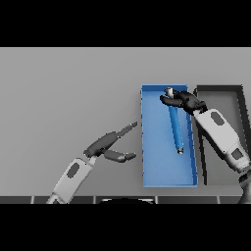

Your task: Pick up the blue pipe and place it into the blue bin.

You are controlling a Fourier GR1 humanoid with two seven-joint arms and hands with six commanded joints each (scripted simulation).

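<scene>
head view shows the right hand point(180, 100) over the top end of the blue bin point(147, 162), toward one o'clock on the bench point(68, 88), its fingers point(169, 101) curled round the upper end of the blue pipe point(175, 128). the pipe runs from that grip down toward six o'clock, lying along the right half of the bin, its pale lower tip close to the bin's right wall.

from where i stand the risk is in the letting go. it looks as though the pipe is already inside the bin's outline, but i cannot tell whether its lower tip rests on the bin floor or hangs above it. if it hangs, opening the fingers could let it drop and bounce, perhaps against the right wall, beyond which a dark bin point(220, 93) sits just beside. a sideways pull while withdrawing could also drag the pipe up over the top edge.

the dark fingers blend together over the pipe's grey cap, so how firm the grip is stays hard to judge. the dark bin is partly covered by the right forearm.

the left hand point(105, 144) waits at about seven o'clock, left of the blue bin, fingers loosely spread and holding nothing.
</scene>
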